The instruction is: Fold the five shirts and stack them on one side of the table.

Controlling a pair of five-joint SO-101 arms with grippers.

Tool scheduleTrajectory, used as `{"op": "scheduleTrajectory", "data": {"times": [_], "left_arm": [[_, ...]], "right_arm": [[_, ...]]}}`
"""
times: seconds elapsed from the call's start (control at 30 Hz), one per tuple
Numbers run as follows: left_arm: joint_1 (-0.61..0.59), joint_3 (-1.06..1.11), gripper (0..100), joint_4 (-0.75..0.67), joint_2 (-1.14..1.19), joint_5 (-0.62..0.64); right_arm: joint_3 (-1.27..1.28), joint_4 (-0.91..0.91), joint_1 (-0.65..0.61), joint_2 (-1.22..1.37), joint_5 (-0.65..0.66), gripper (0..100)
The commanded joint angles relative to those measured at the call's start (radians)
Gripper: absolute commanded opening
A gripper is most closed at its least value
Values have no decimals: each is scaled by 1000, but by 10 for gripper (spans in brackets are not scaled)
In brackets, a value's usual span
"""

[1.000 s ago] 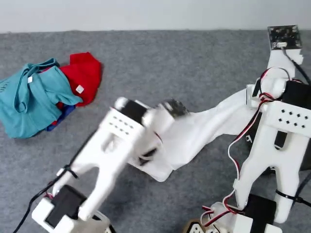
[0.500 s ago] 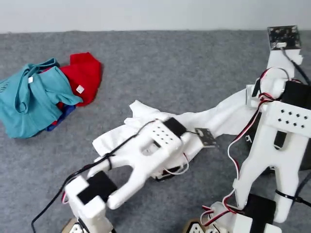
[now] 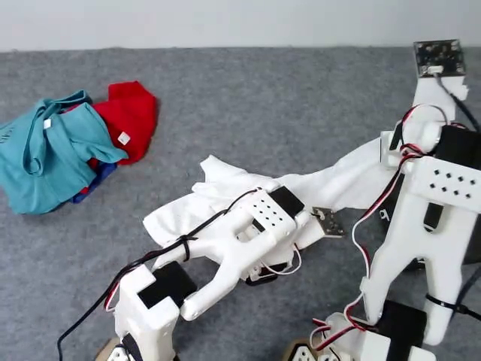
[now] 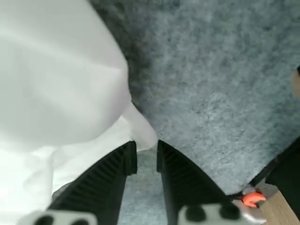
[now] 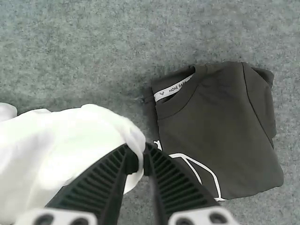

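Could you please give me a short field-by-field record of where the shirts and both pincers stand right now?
white shirt: spread loosely on the grey table, one end held up by the right pincer
right pincer: shut on the white shirt
left pincer: narrowly open, tips at the white shirt's edge
dark shirt: folded, flat near the right pincer
unfolded pile: teal shirt, red shirt, blue garment, heaped together

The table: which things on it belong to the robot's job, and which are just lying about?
Job: white cotton shirt; teal shirt; red shirt; blue shirt; folded dark grey shirt.
Just there: grey felt table cover; wooden table edge.
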Motion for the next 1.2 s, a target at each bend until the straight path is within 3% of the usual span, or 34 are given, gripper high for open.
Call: {"op": "scheduleTrajectory", "data": {"times": [0.0,0.4,0.57,0.67,0.87,1.0,1.17], "left_arm": [[2,-28,87,-43,20,11],[17,-28,83,-130,129,14],[57,-30,77,-153,170,72],[52,-30,18,-150,167,46],[46,-30,14,-66,163,17],[-21,-62,13,-52,161,17],[-186,-271,12,109,160,18]], "right_arm": [[-3,-5,-8,-15,-3,11],[-3,-2,-12,-15,-3,11],[-3,2,-13,-15,-3,11],[-3,4,-13,-15,-3,11],[-2,4,-13,-15,-3,11],[-2,4,-13,-15,-2,11],[-2,4,-13,-8,-2,11]]}}
